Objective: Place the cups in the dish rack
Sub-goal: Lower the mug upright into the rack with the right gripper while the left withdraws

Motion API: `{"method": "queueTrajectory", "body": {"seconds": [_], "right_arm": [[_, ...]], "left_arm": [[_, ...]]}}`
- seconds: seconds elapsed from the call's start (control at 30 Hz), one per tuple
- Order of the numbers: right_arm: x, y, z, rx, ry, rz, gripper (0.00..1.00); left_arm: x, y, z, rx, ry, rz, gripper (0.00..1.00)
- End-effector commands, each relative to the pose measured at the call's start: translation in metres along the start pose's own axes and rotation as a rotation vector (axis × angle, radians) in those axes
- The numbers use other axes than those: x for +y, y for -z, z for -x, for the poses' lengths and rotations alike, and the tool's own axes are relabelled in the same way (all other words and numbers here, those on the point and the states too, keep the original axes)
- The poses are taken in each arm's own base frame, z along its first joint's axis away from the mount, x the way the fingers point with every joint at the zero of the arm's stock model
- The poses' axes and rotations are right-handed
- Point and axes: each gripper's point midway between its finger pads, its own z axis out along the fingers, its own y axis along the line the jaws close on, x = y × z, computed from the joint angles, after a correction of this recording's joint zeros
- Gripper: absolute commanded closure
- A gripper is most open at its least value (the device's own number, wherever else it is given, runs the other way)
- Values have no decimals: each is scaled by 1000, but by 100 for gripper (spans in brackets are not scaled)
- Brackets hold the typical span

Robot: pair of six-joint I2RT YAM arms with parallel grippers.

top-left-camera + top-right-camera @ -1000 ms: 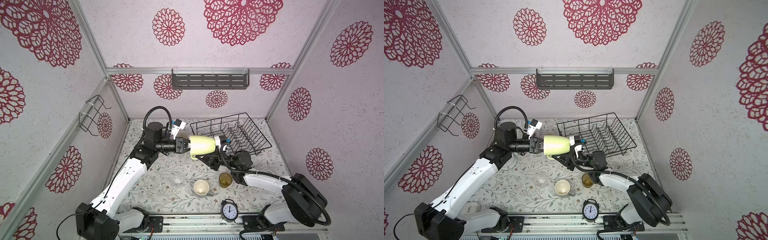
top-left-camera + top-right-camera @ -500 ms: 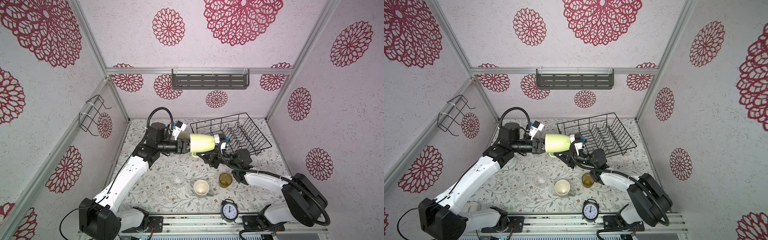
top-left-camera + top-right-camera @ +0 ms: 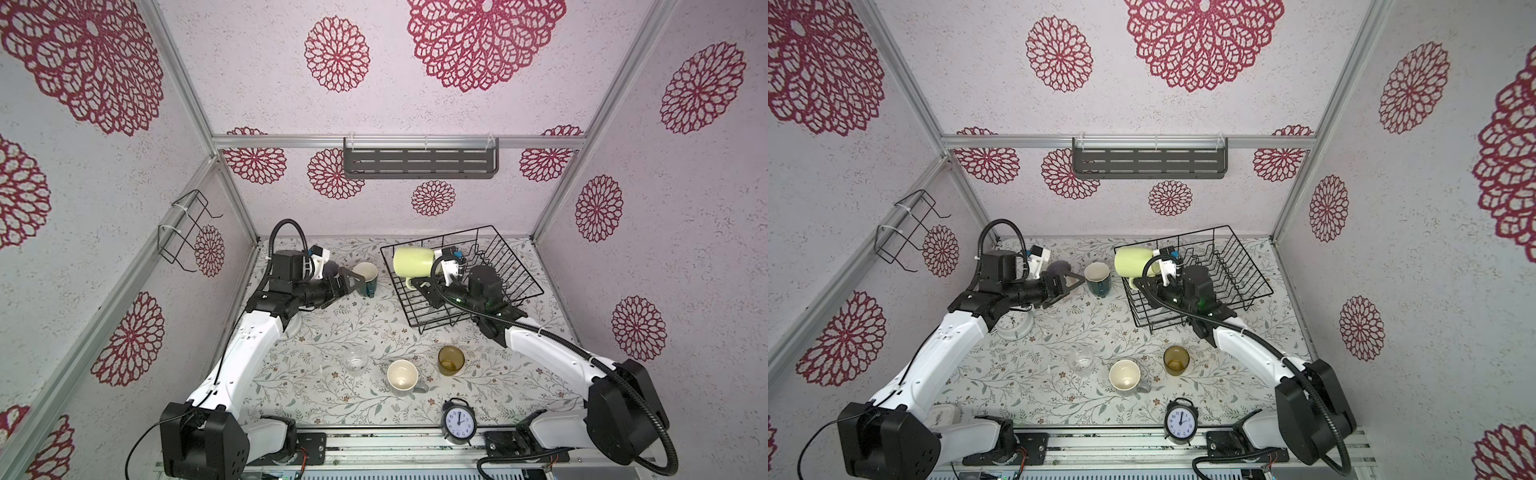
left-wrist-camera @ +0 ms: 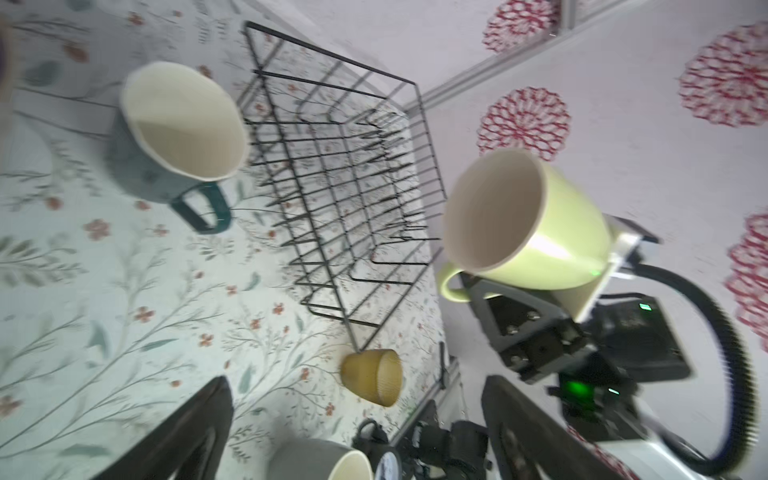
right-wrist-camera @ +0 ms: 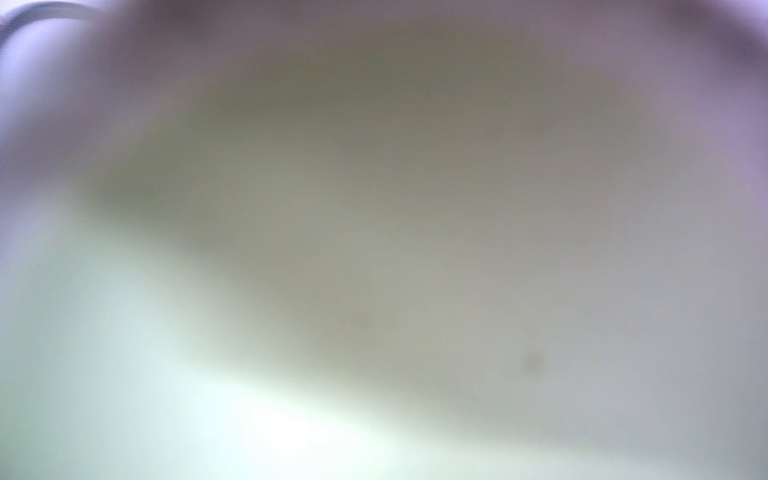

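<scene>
The left gripper (image 3: 353,281) has its fingers spread wide with nothing between them. The teal mug (image 3: 368,275) stands upright just past their tips. The right gripper (image 3: 417,286) has its fingers clamped on the green mug (image 3: 413,262) at its handle. That mug lies sideways above the rack (image 3: 505,266), at the corner nearest the left fingers. The grey mug (image 3: 402,374), amber glass (image 3: 451,360) and clear glass (image 3: 355,360) stand on the table, well apart from all the fingers.
</scene>
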Motion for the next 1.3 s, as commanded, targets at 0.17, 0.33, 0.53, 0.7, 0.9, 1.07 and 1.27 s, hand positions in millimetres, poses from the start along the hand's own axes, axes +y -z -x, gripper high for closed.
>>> {"method": "queueTrajectory", "body": {"seconds": [0.17, 0.33, 0.53, 0.7, 0.9, 1.07, 1.27], "right_arm": [[-80, 19, 25, 175, 166, -428, 100], [-115, 11, 21, 314, 212, -571, 100], [-154, 4, 12, 472, 230, -710, 100], [-177, -7, 5, 550, 199, -743, 100], [-195, -23, -4, 573, 167, -746, 100], [-212, -32, -7, 581, 146, -745, 100], [-233, -42, -14, 596, 107, -725, 100]], "left_arm": [[78, 23, 12, -179, -44, 422, 3], [84, 21, 4, -162, -45, 423, 3], [78, 24, -7, -149, -40, 384, 3], [83, 36, -12, -181, -44, 420, 3], [84, 47, -16, -219, -45, 434, 3], [87, 54, -20, -233, -52, 452, 3], [89, 61, -29, -225, -50, 465, 3]]}}
